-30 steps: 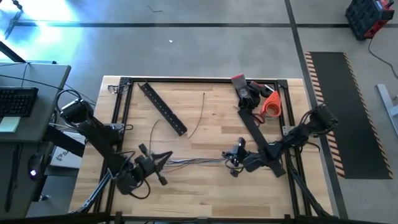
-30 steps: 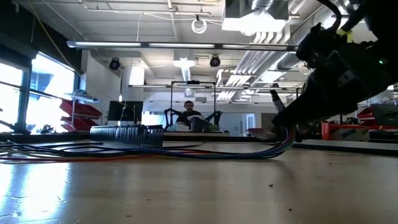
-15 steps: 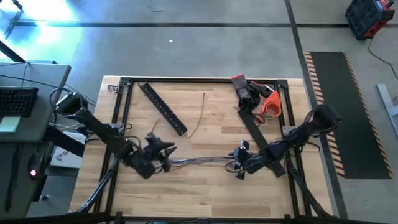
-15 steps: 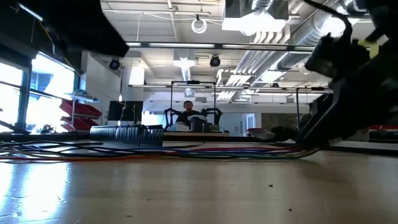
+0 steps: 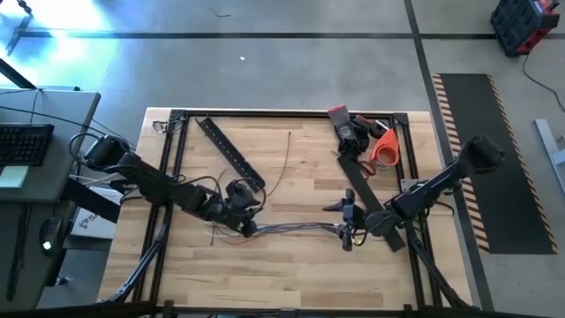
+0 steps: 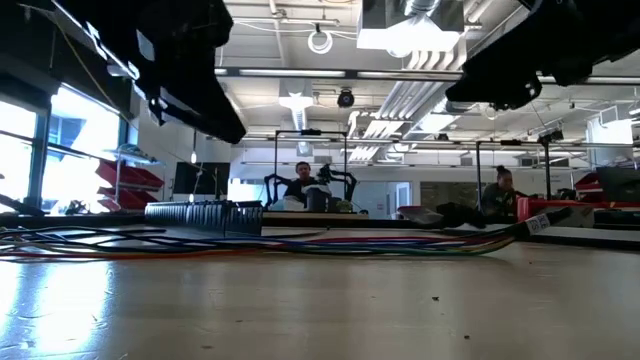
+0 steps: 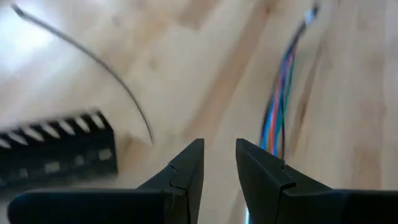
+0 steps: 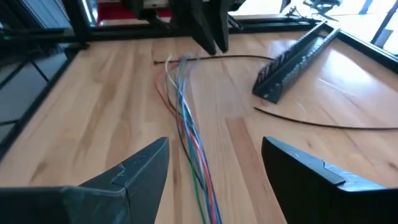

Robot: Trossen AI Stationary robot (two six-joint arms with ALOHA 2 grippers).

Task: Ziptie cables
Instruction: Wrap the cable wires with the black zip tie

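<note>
1. Wooden tabletop [image 5: 291, 265] carries the cables [image 5: 291, 230] as one loose bundle, lying flat across its near half between our two grippers, with nothing yet tying them together.
2. We hold our left gripper [image 5: 250, 223] well above the bundle's left end, fingers slightly apart and gripping nothing; the left wrist view shows the coloured strands on the wood beyond the tips.
3. We keep our right gripper [image 5: 346, 223] at the bundle's other end, jaws wide apart and empty, the strands running between them in the right wrist view. We judge both ends were set down so the wires lie gathered and straight.
4. Nearby lie a black perforated bar [image 5: 231, 154] and a thin loose strand [image 5: 284, 168], probably the ziptie; orange-handled scissors [image 5: 378, 150] sit at the far right corner.
5. Nothing blocks the bundle, though the bar lies close to our left arm.
</note>
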